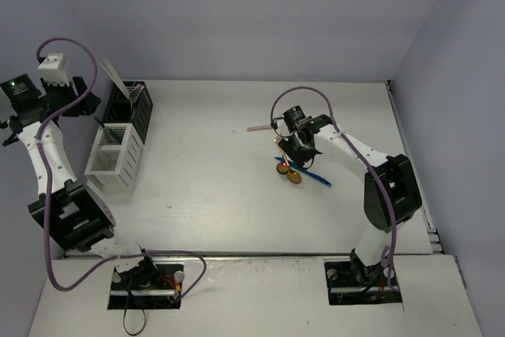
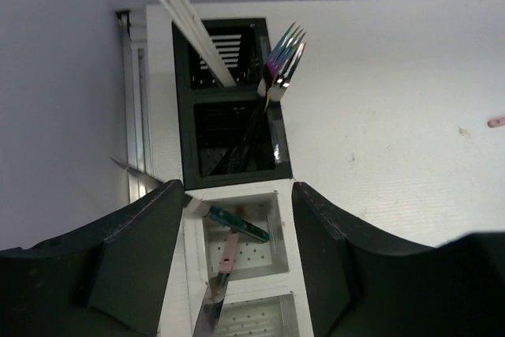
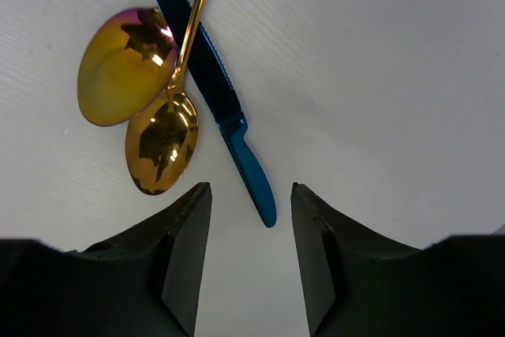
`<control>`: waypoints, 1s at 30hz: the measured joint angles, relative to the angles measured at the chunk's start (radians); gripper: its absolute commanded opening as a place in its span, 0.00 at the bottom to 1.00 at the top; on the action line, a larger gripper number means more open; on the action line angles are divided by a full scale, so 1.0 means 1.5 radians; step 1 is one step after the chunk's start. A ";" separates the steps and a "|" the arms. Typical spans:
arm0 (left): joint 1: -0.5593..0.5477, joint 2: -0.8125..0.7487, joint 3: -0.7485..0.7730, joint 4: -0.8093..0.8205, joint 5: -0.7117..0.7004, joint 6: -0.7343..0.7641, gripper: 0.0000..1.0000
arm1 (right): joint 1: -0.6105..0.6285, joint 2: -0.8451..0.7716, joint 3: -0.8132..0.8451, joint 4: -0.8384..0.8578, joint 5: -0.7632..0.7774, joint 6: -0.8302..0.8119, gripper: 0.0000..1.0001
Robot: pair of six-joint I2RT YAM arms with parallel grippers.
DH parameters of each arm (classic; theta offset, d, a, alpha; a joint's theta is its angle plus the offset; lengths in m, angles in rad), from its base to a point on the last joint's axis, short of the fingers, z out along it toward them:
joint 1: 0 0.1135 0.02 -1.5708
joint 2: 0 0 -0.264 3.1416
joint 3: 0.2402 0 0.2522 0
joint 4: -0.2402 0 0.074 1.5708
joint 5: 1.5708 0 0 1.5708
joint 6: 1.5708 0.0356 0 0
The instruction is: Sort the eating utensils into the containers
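Left wrist: left hand [image 2: 237, 191] open, empty, above caddy [image 2: 280, 234]; right wrist: right hand [image 3: 249, 189] likewise above knife [image 3: 211, 76].

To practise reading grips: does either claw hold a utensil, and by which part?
Nothing is held. The left claw is open above the white caddy; the right claw is open over the blue knife's handle end.

this is looking like a robot lab test cell: a left arm [image 1: 49, 151] and right arm [image 1: 355, 147] are sitting bolted to a bare white table [image 1: 221, 124], plain pale walls [image 1: 237, 13] are enclosing it, and purple cables [image 1: 300, 89] are trailing.
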State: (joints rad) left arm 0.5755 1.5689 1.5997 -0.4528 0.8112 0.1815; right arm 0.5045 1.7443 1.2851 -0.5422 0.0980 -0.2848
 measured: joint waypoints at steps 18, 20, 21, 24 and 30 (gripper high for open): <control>-0.076 -0.133 -0.080 -0.001 -0.002 0.103 0.58 | -0.009 0.167 0.033 -0.045 0.010 -0.130 0.26; -0.078 -0.137 -0.090 0.001 -0.003 0.105 0.58 | -0.009 0.175 0.042 -0.056 0.007 -0.146 0.23; -0.078 -0.137 -0.095 0.002 -0.003 0.106 0.58 | -0.009 0.178 0.045 -0.060 0.004 -0.152 0.22; -0.078 -0.138 -0.105 0.005 -0.003 0.106 0.58 | -0.008 0.189 0.057 -0.076 -0.004 -0.173 0.13; -0.078 -0.140 -0.110 0.013 -0.004 0.106 0.58 | -0.012 0.205 0.077 -0.103 -0.018 -0.200 0.00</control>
State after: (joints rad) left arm 0.4583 1.3591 1.4354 -0.4339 0.8047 0.3406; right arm 0.4861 2.0525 1.4000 -0.6971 0.0711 -0.5854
